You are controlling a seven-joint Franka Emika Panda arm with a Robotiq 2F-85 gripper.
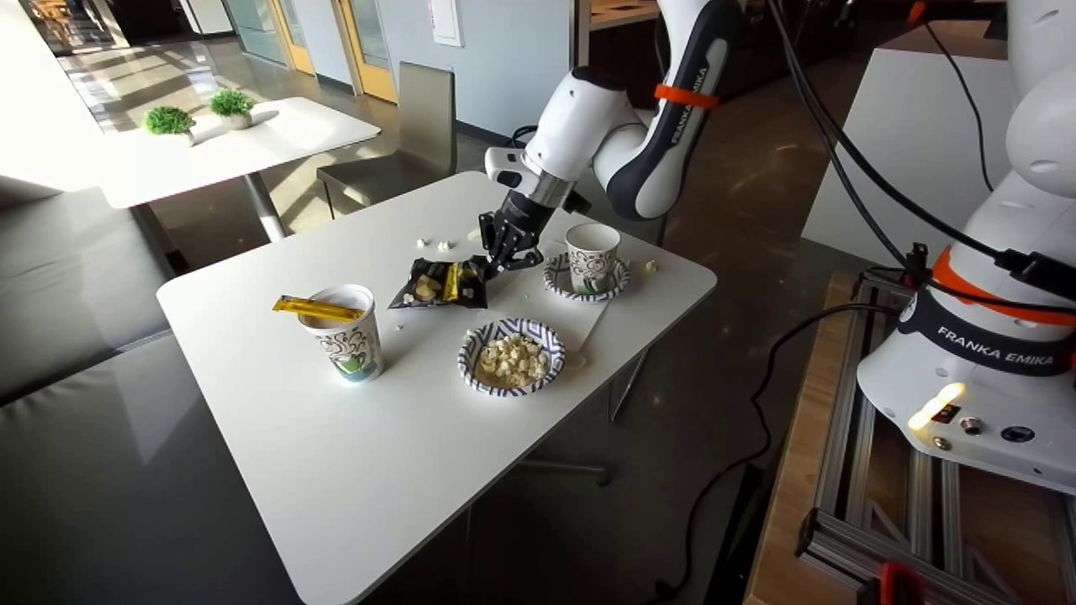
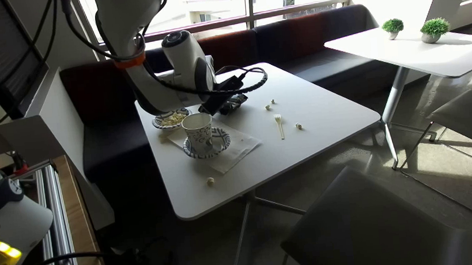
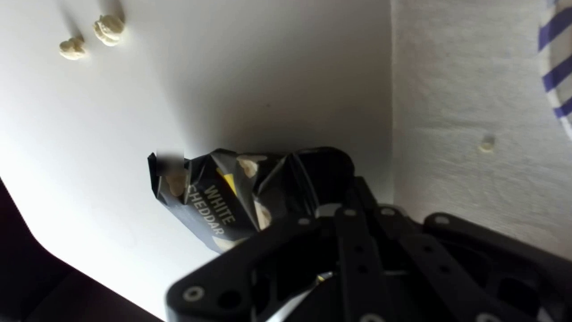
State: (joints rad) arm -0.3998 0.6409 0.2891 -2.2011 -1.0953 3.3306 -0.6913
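My gripper point(image 1: 498, 259) reaches down over the white table, its fingers point(image 3: 362, 250) together. They are shut on the end of a black snack bag point(image 3: 210, 201), whose folds run towards the fingertips. The bag point(image 1: 441, 284) lies crumpled on the tabletop, its yellow stripe visible in an exterior view. In another exterior view the arm partly covers the bag point(image 2: 233, 103). Just right of the gripper, a patterned paper cup point(image 1: 592, 262) stands in a blue-and-white bowl point(image 1: 620, 281). Nearer the front is a similar bowl point(image 1: 551, 339) with popcorn inside.
Another paper cup point(image 1: 351, 349) has a yellow packet point(image 1: 324, 308) across its rim. A napkin point(image 2: 237, 149) lies partly beneath the cup's bowl. A pale fork point(image 2: 279, 128) and loose popcorn point(image 2: 298, 126) are scattered about. A chair point(image 2: 365, 223) stands by the table's edge point(image 1: 714, 281).
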